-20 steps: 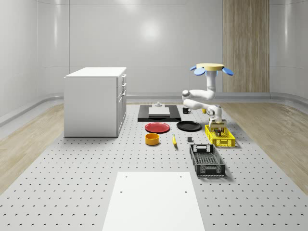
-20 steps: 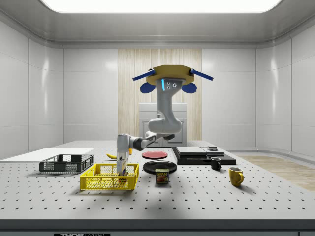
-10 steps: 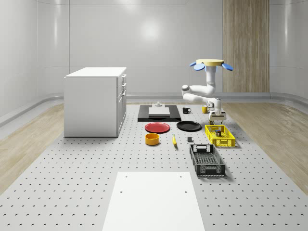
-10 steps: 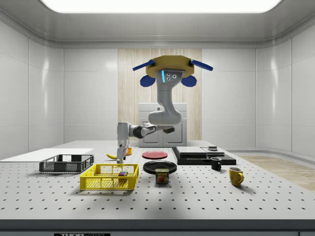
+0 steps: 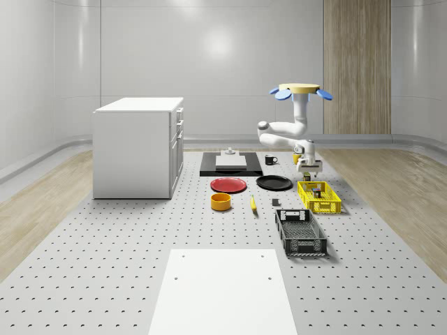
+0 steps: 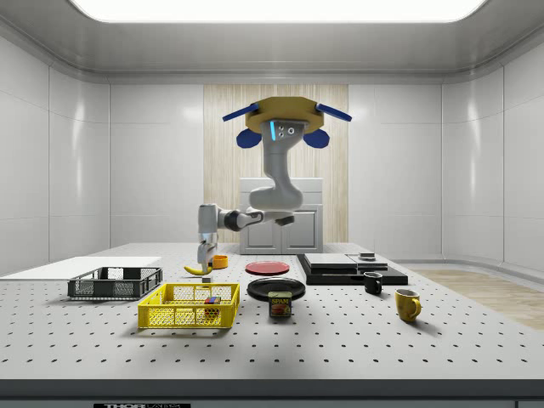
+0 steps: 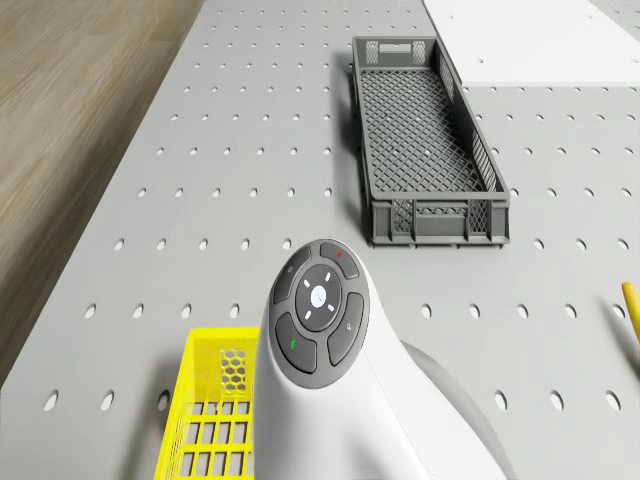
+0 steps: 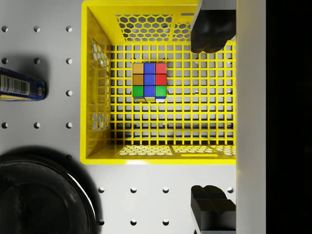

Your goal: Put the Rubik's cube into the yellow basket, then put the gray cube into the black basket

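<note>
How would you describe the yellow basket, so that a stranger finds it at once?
On the perforated table, look at the whole-scene view's right, beside the black plate. The yellow basket stands there, with the Rubik's cube inside. Its neighbour, the black basket, is dark.

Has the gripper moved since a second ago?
Yes. The gripper has risen out of the yellow basket, leaving the Rubik's cube inside, jaws open, while the drone hovers above the table.

yellow basket open-topped | obstacles beside: can, black plate
</note>
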{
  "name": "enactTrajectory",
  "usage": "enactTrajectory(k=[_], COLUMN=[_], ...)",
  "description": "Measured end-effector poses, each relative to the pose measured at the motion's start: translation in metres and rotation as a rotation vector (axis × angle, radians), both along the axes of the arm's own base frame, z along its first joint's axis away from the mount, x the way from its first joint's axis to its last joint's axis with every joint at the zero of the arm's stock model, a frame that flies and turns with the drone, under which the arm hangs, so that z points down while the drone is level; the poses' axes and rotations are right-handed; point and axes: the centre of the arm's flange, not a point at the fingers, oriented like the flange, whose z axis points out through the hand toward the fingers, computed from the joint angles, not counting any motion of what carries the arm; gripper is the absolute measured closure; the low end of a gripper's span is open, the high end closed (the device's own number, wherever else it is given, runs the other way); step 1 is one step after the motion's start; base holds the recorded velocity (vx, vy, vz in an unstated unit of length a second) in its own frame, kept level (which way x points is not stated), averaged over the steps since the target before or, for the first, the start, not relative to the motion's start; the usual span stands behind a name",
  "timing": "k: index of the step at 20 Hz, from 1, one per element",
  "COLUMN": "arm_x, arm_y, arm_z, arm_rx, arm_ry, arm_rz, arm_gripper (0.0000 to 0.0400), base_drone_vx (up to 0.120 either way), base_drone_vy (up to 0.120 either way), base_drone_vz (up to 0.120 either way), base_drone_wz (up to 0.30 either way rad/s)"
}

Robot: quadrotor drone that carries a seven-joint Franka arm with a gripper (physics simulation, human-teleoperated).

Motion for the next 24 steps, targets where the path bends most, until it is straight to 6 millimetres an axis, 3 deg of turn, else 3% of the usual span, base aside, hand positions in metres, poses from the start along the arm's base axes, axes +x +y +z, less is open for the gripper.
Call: enactTrajectory(k=[9, 21, 24], arm_x=[0.0000, 0.0000, 0.0000], arm_y=[0.0000, 0.0000, 0.0000], arm_z=[-0.0004, -0.0004, -0.0004], arm_rx=[0.000, 0.000, 0.000], arm_ry=[0.000, 0.000, 0.000], arm_rz=[0.000, 0.000, 0.000], arm_gripper=[0.0000, 0.0000, 0.0000], base_drone_vx=[0.116, 0.023, 0.000], base_drone_vy=[-0.120, -0.120, -0.120], base_drone_vz=[0.000, 0.000, -0.093], base_drone_wz=[0.000, 0.000, 0.000])
